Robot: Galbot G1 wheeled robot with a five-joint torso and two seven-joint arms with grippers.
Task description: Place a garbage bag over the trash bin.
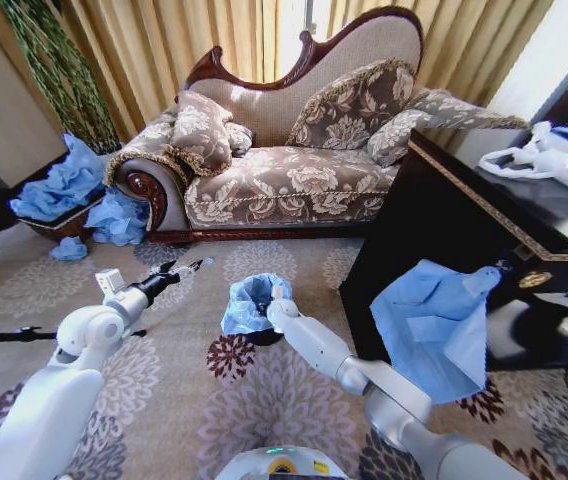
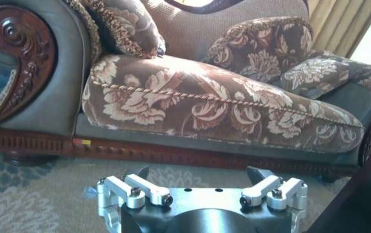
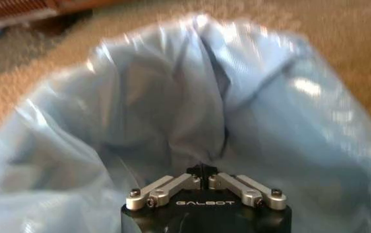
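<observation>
Patterned carpet before sofa (image 1: 294,150) | right pincer (image 3: 202,171) pressed together, pinching garbage bag (image 3: 172,121) inside trash bin (image 1: 262,336) | left pincer (image 2: 198,173) spread, idle | we press film down evenly.

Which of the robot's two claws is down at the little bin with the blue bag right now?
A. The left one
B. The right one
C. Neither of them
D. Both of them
B. The right gripper sits with its fingers shut at the garbage bag that lines the trash bin, while the left gripper hangs open over the carpet, off to the bin's left.
</observation>
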